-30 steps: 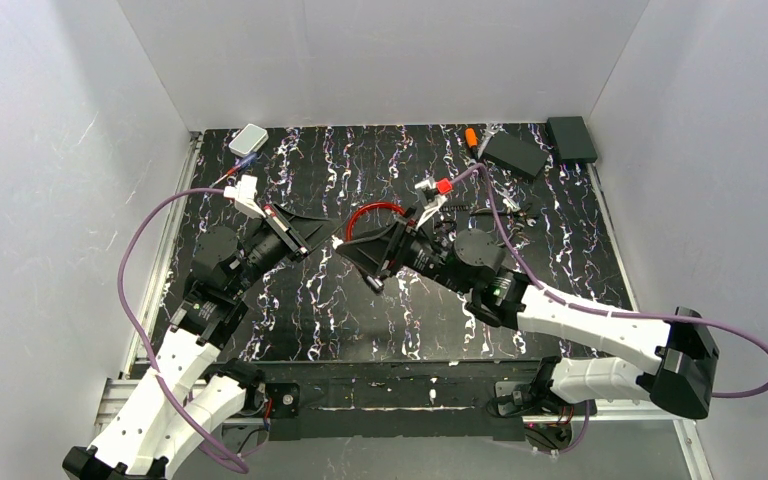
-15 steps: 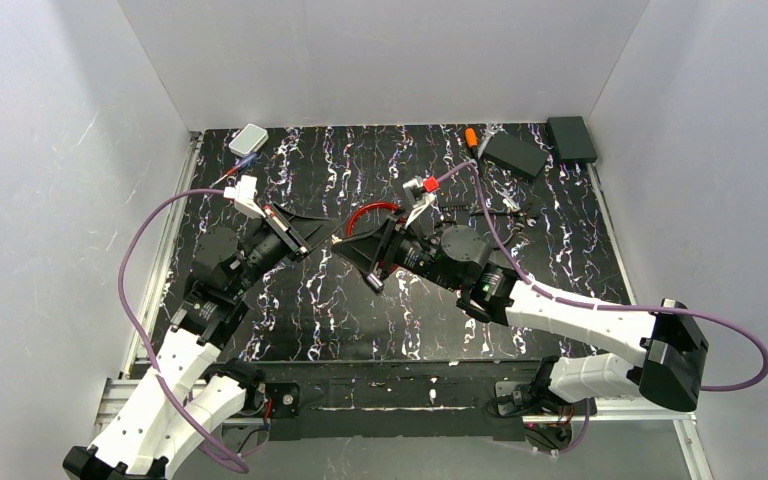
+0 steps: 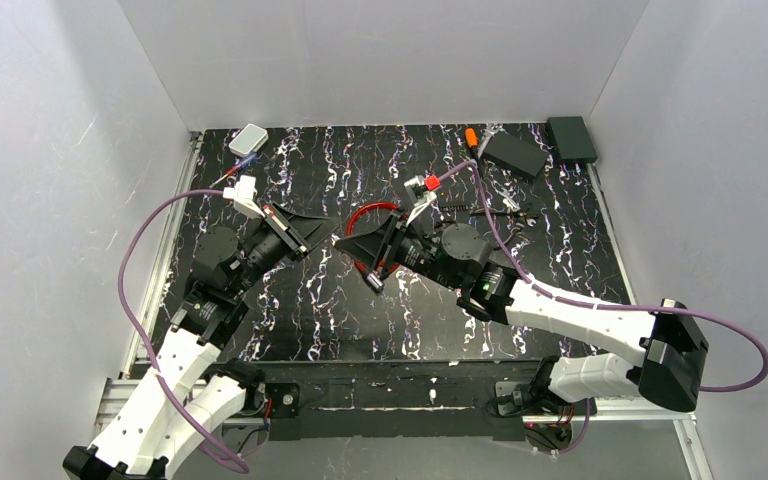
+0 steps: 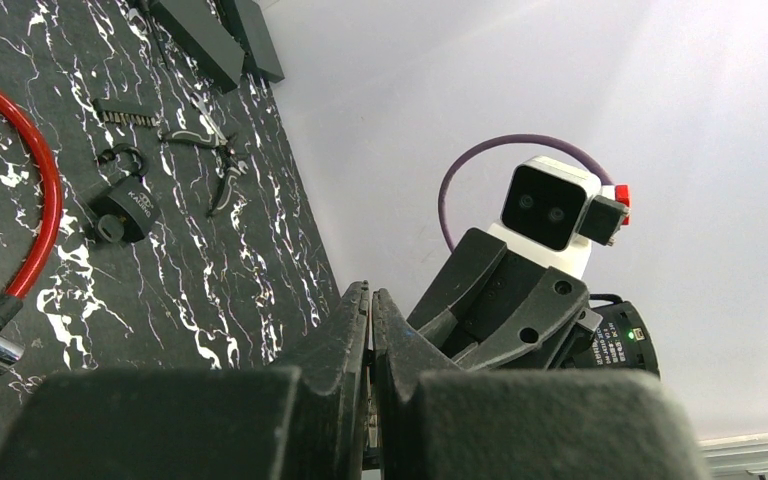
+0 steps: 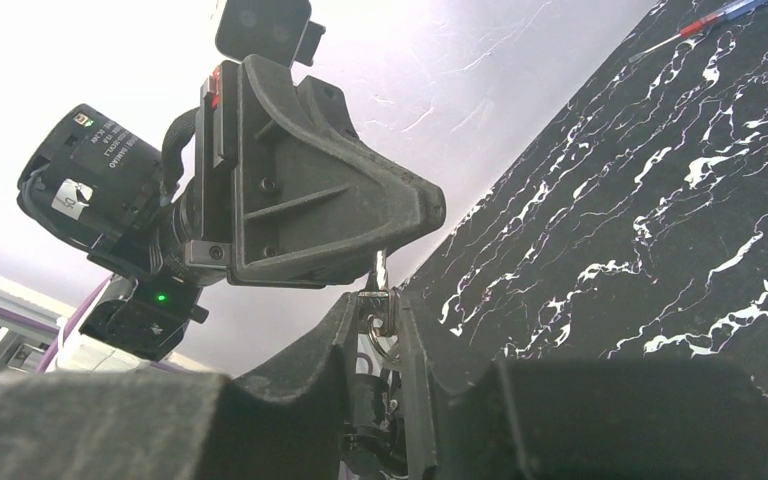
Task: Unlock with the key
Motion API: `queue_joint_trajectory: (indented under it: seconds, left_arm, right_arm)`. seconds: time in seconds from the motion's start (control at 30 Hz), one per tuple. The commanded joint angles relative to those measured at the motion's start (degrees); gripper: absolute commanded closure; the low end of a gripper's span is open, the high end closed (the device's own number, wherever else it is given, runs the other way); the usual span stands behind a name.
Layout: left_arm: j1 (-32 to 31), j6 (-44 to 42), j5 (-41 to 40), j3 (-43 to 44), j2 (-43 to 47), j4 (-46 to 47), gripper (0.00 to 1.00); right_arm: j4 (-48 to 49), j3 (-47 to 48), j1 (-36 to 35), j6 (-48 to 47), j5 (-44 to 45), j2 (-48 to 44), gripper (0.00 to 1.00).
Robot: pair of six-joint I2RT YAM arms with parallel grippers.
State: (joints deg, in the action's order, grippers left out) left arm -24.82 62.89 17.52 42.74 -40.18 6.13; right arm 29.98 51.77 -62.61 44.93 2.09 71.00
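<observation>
Where both arms meet above the surface (image 3: 290, 320), we see left gripper (image 3: 322, 236) and right gripper (image 3: 346, 244) tip to tip. From the left wrist, its fingers (image 4: 345, 340) press together, and the padlock (image 4: 120, 215) lies beside the red cable (image 4: 45, 190). From the right wrist, the key (image 5: 380, 275) hangs from the left gripper's tip between the right gripper's narrowly parted fingers (clamped or not, we cannot tell).

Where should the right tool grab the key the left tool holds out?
On the head of the key, beside its ring, coming straight at the tip of the left tool. That tool seems to pinch the blade, so only head and ring stick out, between the fingers of the right tool.
</observation>
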Motion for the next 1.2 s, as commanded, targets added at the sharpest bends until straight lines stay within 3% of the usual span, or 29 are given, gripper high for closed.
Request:
queue_joint_trajectory:
  seconds: [0.0,0.23,0.37,0.43,0.53,0.6,0.7,0.83,1.17]
  left_arm:
    - [0.0,0.0,-0.8,-0.5,0.2,1.8,1.0]
    - [0.0,0.1,-1.3,-1.1,0.4,2.0,1.0]
    - [0.0,0.6,-1.8,-1.8,0.6,1.9,1.0]
    - [0.0,0.6,-2.1,-2.2,0.7,1.9,0.84]
    - [0.0,0.1,-2.8,-3.1,1.1,1.4,0.51]
    - [0.0,-0.8,-3.5,-3.3,1.4,0.4,0.4]
    - [0.0,-3.8,-4.6,-1.4,0.9,-6.3,0.31]
    - [0.0,-8.3,-6.9,2.1,-1.6,-17.1,0.31]
    - [-0.2,-9.7,-11.0,5.8,-11.5,-29.3,0.38]
  right_arm:
    - [2.9,2.5,0.3,0.0,-0.9,0.1,0.73]
    - [4.5,1.3,0.6,1.7,-1.7,0.5,0.99]
    - [4.3,0.5,1.1,2.2,-1.7,-0.2,0.99]
    - [3.2,0.0,1.6,2.5,-1.5,-0.8,0.99]
    - [1.2,-1.4,2.8,3.4,-0.8,-2.3,0.99]
    - [-0.1,-2.4,3.6,3.7,-0.8,-3.8,0.99]
    - [-4.5,-3.7,5.0,2.9,-0.7,-6.6,0.99]
    - [-11.2,-7.0,7.4,2.4,0.2,-11.7,0.99]
    - [-20.3,-11.4,13.9,2.4,-4.3,-18.7,0.99]
